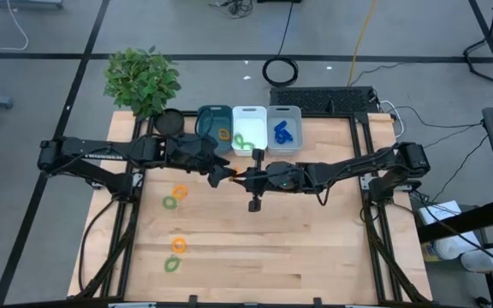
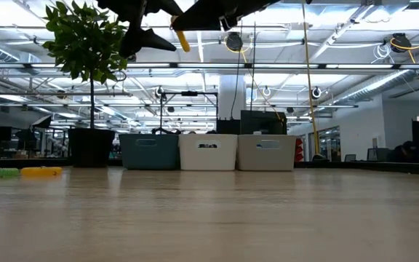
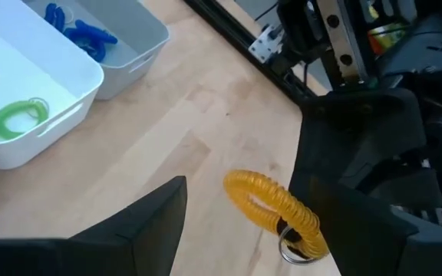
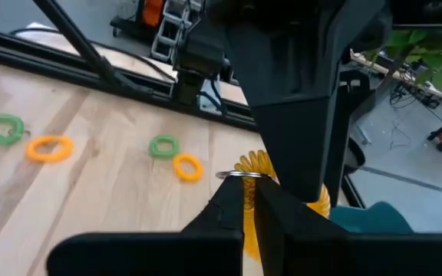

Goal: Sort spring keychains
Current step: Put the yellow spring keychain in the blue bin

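An orange spring keychain with a metal ring hangs in mid-air between my two grippers, near the table's middle, in front of the bins. My right gripper is shut on it. My left gripper is open, with a finger on either side of the orange coil; whether it touches the coil, I cannot tell. On the table's left half lie two orange keychains and two green ones. The teal bin holds an orange one, the white bin two green ones, the grey bin blue ones. My right gripper pinches the keychain at its metal-ring end between the two fingertips, coming level from the table's right. The orange coil sticks out beyond the fingers toward my left gripper. The keychain is lifted clear, high above the table.
A potted plant and a black round thing stand at the far left corner beside the bins. A black cable coil lies on the floor beyond the table. The near half of the table's right side is bare wood.
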